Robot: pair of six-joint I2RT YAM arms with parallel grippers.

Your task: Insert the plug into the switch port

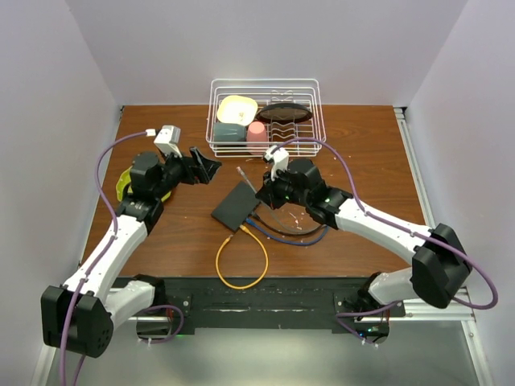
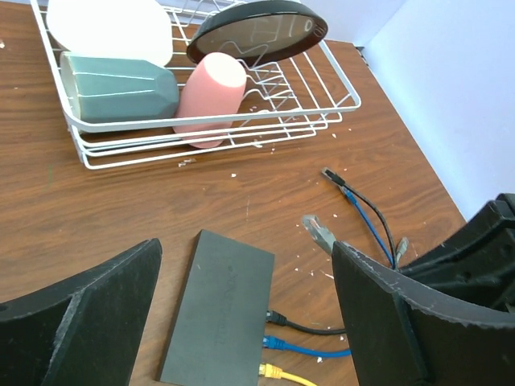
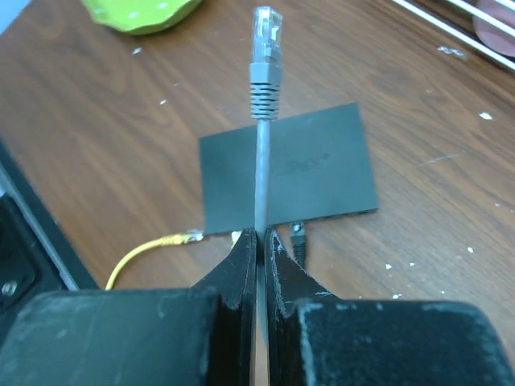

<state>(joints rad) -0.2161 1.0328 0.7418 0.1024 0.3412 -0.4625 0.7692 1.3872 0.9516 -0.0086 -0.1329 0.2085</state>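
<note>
The dark grey switch box (image 1: 235, 203) lies flat mid-table. It also shows in the left wrist view (image 2: 216, 312) and the right wrist view (image 3: 288, 165). Black (image 2: 278, 318), blue (image 2: 273, 343) and yellow (image 2: 269, 370) plugs sit in sockets on its near long edge. My right gripper (image 3: 259, 235) is shut on a grey cable. The cable's clear plug (image 3: 265, 36) sticks out ahead of the fingers, above the box. The right gripper (image 1: 263, 193) hovers at the box's right corner. My left gripper (image 2: 245, 249) is open and empty, left of the box (image 1: 207, 167).
A white wire dish rack (image 1: 265, 81) at the back holds cups, a plate and a dark bowl. A yellow-green object (image 1: 124, 184) lies under the left arm. A yellow cable loop (image 1: 241, 261) trails toward the front edge, and blue and black cables (image 1: 290, 235) curve off to the right.
</note>
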